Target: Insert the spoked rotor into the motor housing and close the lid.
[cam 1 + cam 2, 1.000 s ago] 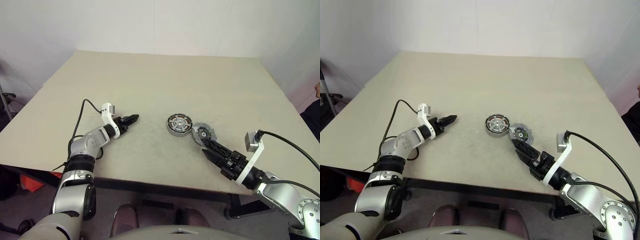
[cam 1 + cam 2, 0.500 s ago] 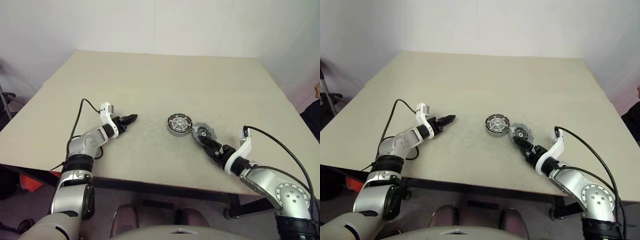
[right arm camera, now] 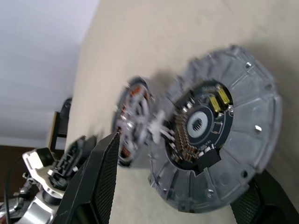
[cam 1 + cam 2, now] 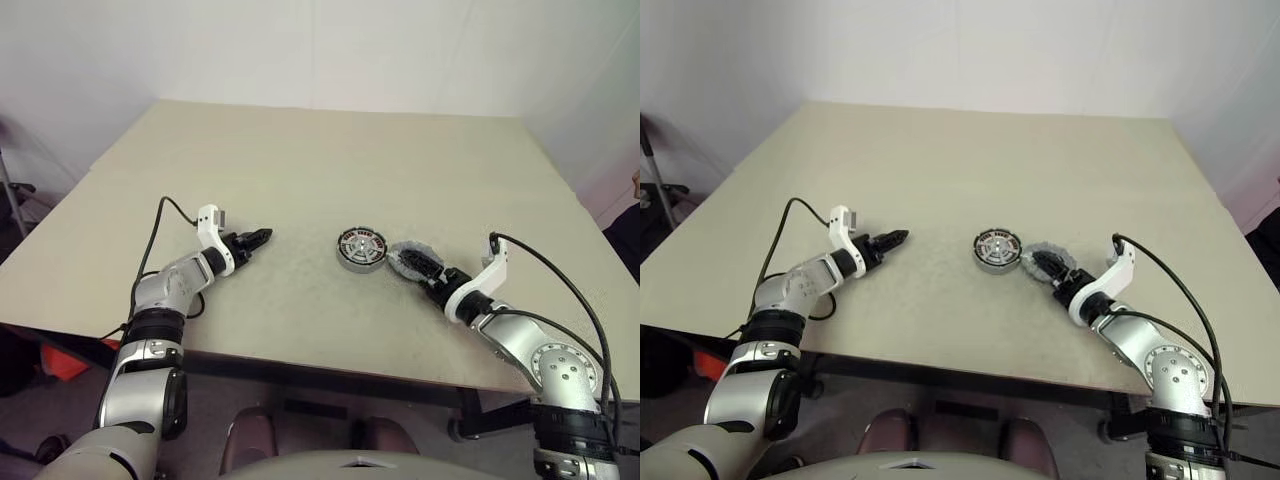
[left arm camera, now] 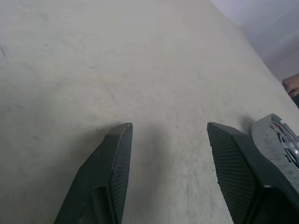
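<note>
The motor housing [image 4: 361,249] lies near the table's middle, with copper coils ringing it. The spoked rotor [image 4: 361,245] sits inside it, silver face up. Just right of it lies the lid [image 3: 247,116], a grey notched disc showing a black circuit board at its centre. My right gripper [image 4: 414,262] is open, one finger on either side of the lid; its nearer finger [image 3: 96,182] stands a little clear of the rim. My left gripper [image 4: 265,237] is open over bare table to the left of the housing, with nothing between its fingers [image 5: 114,158].
The beige table [image 4: 320,160] stretches wide behind and to the left of the parts. Its front edge runs close under both arms. A black cable [image 4: 160,225] loops off my left wrist. A person's hand [image 4: 635,180] shows at the far right edge.
My right arm has reached forward and its wrist has rolled, bringing the fingers from short of the lid to either side of it. The left arm has stayed put.
</note>
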Motion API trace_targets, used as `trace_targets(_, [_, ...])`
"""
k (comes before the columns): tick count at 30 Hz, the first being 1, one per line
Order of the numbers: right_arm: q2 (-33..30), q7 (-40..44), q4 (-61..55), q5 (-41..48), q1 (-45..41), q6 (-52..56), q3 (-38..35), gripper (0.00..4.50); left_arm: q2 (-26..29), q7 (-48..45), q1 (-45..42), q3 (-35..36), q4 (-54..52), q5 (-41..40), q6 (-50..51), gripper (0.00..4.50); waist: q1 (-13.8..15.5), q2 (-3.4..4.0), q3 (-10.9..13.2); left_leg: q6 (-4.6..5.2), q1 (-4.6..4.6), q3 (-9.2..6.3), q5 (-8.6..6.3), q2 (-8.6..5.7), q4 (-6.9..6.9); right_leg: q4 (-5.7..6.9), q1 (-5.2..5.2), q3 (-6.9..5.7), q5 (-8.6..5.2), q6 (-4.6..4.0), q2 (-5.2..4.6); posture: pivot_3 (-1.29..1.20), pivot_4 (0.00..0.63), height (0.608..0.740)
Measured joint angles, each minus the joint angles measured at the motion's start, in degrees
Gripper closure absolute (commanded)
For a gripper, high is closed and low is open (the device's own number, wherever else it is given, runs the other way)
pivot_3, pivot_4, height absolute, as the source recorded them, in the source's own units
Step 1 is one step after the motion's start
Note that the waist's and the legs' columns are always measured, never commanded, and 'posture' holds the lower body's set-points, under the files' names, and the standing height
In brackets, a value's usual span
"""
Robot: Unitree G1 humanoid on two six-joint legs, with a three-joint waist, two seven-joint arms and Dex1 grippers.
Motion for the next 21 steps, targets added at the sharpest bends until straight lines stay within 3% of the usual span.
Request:
trace_targets(12, [-0.67, 8.82, -1.3, -4.34, -5.15, 3.08, 2.05, 0.84, -0.09, 0.19, -0.1, 0.01, 0.02, 0.14, -0.02, 1.78, 0.03, 0.0, 0.0, 0.0, 0.0, 0.0, 0.01, 0.01, 0.0, 0.02, 0.0, -0.02, 0.02, -0.05, 0.0, 0.0, 0.0, 0.74])
trace_targets(21, [2.48, 12.33, 0.75, -10.88, -9.36, 3.4, 4.6, 0.84, -0.1, 0.28, 0.03, 0.11, -0.18, 0.12, 0.0, 1.78, 0.01, 0.01, -0.01, 0.0, 0.01, 0.0, 0.01, 0.02, 0.0, 0.04, 0.0, -0.04, 0.03, -0.07, 0.0, 0.0, 0.0, 0.74])
